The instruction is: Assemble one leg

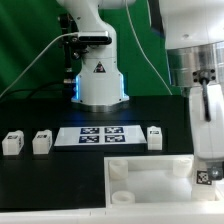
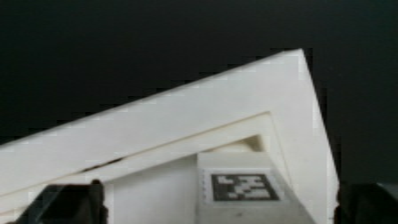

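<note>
Gripper fingers (image 2: 71,205) are seen spread wide, holding nothing, over the white square panel (image 1: 150,175) at the table's near edge. A tagged leg (image 2: 244,183) rests on that panel between the jaws; three more lie beside the marker board (image 1: 97,135). Legs are judged light, rigid and smooth, best pinched across flat sides.

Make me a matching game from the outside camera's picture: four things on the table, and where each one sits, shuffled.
Things:
1 marker board
2 panel
3 leftmost leg
4 lone leg

Places:
a next to another leg
b nearest the camera
c middle of the table
d by the marker board's end, on the exterior view's right

Pairs: 1-c; 2-b; 3-a; 4-d
</note>
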`<action>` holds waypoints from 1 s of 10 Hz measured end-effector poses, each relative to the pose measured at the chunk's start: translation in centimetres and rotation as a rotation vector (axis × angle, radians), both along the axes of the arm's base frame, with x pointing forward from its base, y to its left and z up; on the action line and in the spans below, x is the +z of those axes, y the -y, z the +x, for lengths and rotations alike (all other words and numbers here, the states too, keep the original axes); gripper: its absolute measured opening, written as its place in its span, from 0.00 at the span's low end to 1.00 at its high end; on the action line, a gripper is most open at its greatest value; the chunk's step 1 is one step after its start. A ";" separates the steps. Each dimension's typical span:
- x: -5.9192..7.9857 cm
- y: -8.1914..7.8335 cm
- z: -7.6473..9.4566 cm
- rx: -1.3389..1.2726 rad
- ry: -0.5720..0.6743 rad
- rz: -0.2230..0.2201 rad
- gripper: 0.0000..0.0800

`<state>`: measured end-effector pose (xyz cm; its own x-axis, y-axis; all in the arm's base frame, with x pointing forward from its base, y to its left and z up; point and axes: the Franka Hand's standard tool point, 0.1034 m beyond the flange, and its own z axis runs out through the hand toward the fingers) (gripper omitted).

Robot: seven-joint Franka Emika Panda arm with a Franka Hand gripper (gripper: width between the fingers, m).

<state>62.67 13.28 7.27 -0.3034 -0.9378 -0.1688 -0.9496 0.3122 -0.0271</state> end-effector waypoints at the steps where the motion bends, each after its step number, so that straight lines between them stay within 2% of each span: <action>1: 0.7 -0.9 -0.1 0.015 -0.001 0.006 0.81; 2: 1.0 -1.4 -0.3 0.025 -0.007 0.009 0.81; 10: 0.7 -1.4 -0.4 0.037 -0.009 0.007 0.81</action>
<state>62.25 14.67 8.00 -0.2703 -0.9472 -0.1724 -0.9607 0.2771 -0.0164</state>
